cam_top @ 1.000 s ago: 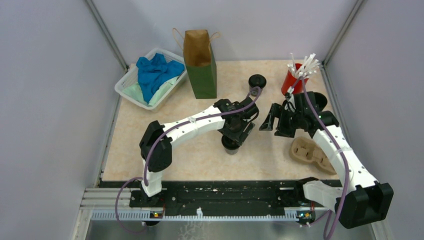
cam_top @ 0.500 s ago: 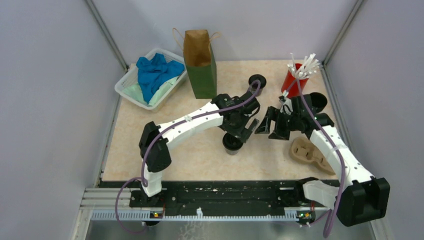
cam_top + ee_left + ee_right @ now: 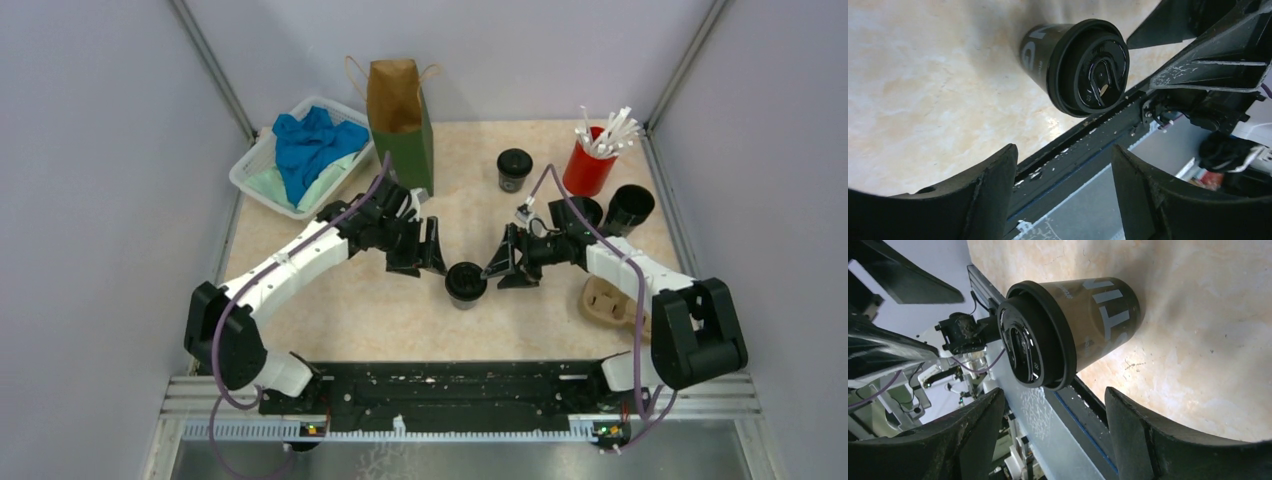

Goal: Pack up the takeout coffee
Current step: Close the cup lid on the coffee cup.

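Black cup (image 3: 465,282) stands between our left fingers (image 3: 433,256) and right fingers (image 3: 499,268), both spread apart. If both push in, we could knock it over.

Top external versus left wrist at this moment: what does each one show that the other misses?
Only top external: the paper bag, basket, red cup, carrier and a second lidded cup. Only left wrist: the lid close up, with its sip opening, and white lettering on the cup wall. Both: the centre cup standing upright, the open left hand on one side and the open right hand on the other, apparently neither touching it.
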Motion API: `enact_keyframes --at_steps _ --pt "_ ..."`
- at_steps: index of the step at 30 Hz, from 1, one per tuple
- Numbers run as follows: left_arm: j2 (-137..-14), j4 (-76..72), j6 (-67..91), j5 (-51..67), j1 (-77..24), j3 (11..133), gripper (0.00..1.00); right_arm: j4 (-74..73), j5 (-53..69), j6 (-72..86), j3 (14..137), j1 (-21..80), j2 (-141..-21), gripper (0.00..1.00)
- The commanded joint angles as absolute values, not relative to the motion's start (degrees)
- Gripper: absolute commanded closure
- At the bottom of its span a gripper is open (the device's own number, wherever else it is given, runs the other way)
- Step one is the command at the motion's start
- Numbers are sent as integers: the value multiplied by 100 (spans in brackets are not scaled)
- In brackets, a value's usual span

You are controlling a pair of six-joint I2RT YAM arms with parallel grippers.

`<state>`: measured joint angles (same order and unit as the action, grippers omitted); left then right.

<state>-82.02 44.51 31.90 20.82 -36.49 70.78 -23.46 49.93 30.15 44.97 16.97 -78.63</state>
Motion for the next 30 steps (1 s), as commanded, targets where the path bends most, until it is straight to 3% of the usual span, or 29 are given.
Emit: enact_keyframes --at_steps 1,11,17,23,30 --pt "-8450 3395 3658 3230 -3567 6688 27 -1779 5308 2908 4535 1820 -8129 28" --pt "-8768 3191 3598 3062 -3521 6417 44 -1828 5153 2850 4674 1928 -8329 42" --pt "-8783 2387 3877 3462 -3519 6068 38 -1810 5099 2874 4807 2040 -8485 46" --pt "-9013 2263 3826 3516 -3526 6036 39 -1744 5044 2993 4862 2105 -8553 55" --pt "-9186 1969 3912 3693 -3575 5920 41 -1693 5008 3043 4805 2153 -8595 56"
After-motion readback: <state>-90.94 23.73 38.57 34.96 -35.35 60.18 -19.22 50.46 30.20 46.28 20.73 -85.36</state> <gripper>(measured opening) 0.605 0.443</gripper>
